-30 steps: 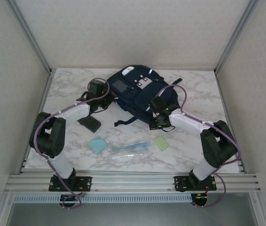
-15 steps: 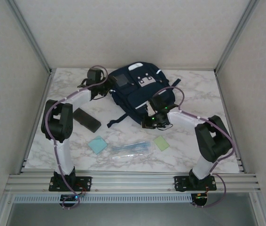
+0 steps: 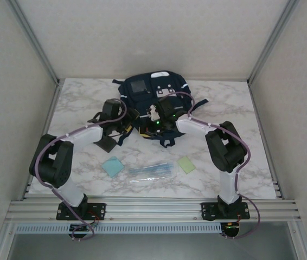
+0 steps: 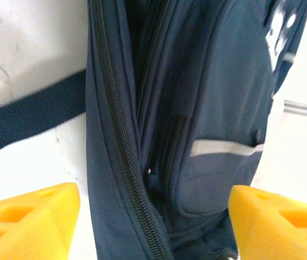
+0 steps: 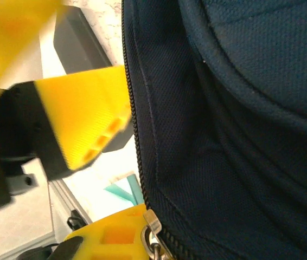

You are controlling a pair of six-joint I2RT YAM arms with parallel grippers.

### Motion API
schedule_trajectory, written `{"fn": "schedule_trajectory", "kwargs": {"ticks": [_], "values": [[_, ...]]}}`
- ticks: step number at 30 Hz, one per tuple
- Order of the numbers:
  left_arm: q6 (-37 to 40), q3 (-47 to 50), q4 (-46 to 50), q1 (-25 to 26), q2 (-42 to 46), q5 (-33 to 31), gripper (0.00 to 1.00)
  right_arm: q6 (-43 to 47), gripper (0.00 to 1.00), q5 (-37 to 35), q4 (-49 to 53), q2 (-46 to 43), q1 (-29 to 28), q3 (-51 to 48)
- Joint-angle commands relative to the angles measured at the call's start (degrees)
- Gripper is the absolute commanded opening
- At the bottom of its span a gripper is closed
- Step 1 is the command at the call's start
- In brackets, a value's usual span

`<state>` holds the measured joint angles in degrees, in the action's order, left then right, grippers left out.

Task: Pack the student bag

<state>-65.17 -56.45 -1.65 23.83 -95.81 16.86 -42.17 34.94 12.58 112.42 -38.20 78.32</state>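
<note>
student bag point(image 3: 145, 100), top toward far wall point(image 3: 153, 38)

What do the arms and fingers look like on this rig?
Left arm and right arm: white links, black joints, purple cables, black base plates. Fingers are bright yellow blocks with moulded slots. Green light by the right wrist.

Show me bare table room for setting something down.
Free: the marble left of the backpack to the left wall, and right of it to the right wall. Crowded: the near middle, with black case, blue pad, pens, green pad.
</note>
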Motion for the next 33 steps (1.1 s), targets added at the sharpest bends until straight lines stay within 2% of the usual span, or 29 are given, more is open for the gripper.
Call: {"fn": "schedule_trajectory", "kwargs": {"ticks": [1, 3, 5, 6, 12, 20, 24, 26, 30, 33], "values": [[-3.5, -0.5, -3.2, 1.5, -3.0, -1.2, 0.57, -3.4, 0.00, 4.3, -3.6, -0.7, -1.1, 1.6], [-4.7, -0.4, -5.0, 2.2, -5.1, -1.0, 0.34, -4.4, 0.00, 4.6, -2.4, -0.9, -1.6, 1.4], [-4.8, -0.7, -5.5, 2.3, -6.8, -1.2, 0.04, -4.7, 0.00, 4.5, 1.1, -1.1, -1.9, 1.5], [-4.3, -0.7, -5.4, 2.3, -7.3, -1.7, 0.00, -4.3, 0.00, 4.2, 3.8, -1.2, -1.9, 1.8], [-1.0, 0.2, -4.6, 2.3, -6.8, -3.9, 0.00, 6.5, 0.00, -4.7, 32.1, -2.6, -1.2, 5.1], [7.9, -0.2, 0.9, 2.3, -3.7, -4.5, 0.00, 18.6, 0.00, -14.4, 50.9, -3.3, 5.8, 6.3], [11.8, -1.0, 4.2, 2.0, -3.0, -4.6, 0.00, 25.1, 0.00, -18.2, 57.2, -3.7, 10.1, 9.0], [14.0, -1.6, 6.0, 1.8, -2.6, -4.8, 0.00, 27.4, 0.00, -22.7, 59.8, -3.8, 12.4, 10.8], [17.8, -3.2, 9.9, 1.1, -1.9, -6.0, 0.00, 30.2, 0.00, -29.1, 60.5, -3.4, 16.9, 13.5], [18.8, -4.5, 10.7, -0.2, -2.2, -6.2, 0.00, 31.3, 0.00, -35.5, 60.4, -2.3, 17.9, 15.5]]}}
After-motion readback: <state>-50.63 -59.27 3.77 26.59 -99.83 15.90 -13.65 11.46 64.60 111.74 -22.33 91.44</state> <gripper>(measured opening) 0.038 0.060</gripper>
